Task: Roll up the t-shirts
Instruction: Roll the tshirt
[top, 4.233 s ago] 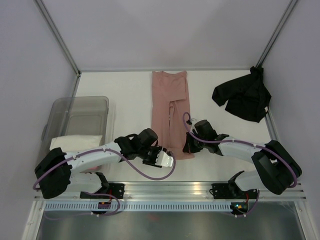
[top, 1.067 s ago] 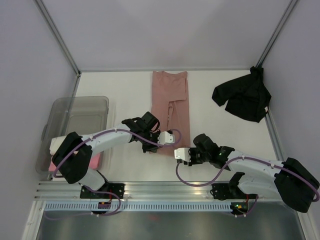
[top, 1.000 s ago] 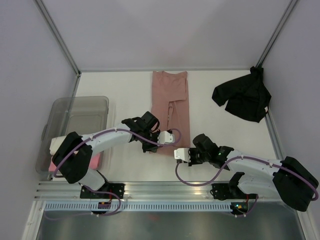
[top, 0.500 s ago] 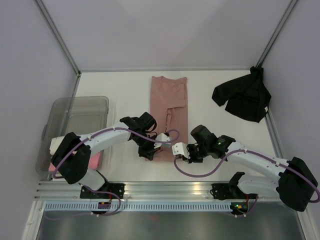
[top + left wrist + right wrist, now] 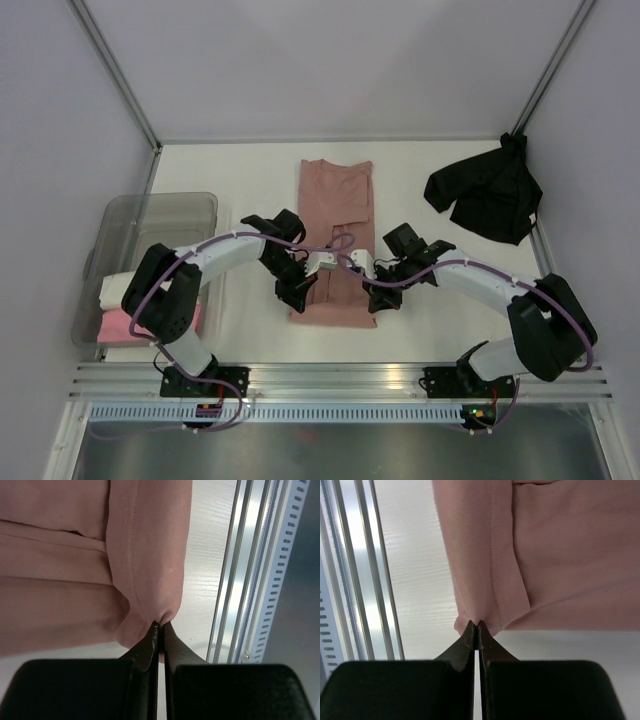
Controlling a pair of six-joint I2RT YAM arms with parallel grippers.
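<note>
The salmon-pink t-shirt (image 5: pixel 335 215) lies folded into a long strip down the middle of the table. My left gripper (image 5: pixel 296 292) is shut on its near-left hem corner. My right gripper (image 5: pixel 373 301) is shut on the near-right corner. In the left wrist view the left gripper (image 5: pixel 160 625) pinches a bunched fold of pink cloth (image 5: pixel 75 555). The right wrist view shows the right gripper (image 5: pixel 478 625) nipping the stitched hem (image 5: pixel 545 555) the same way. A black t-shirt (image 5: pixel 487 195) lies crumpled at the far right. Cream (image 5: pixel 113 290) and bright-pink (image 5: pixel 122 325) rolled shirts sit at the left.
A translucent grey bin (image 5: pixel 165 215) stands at the left edge and holds the two rolls. The aluminium rail (image 5: pixel 340 378) runs along the near edge, on the near side of both grippers. Frame posts and the walls close in the back and sides.
The right gripper has shut on the hem corner. Both arms have swung round, and the pink shirt has slid a little toward the near edge.
</note>
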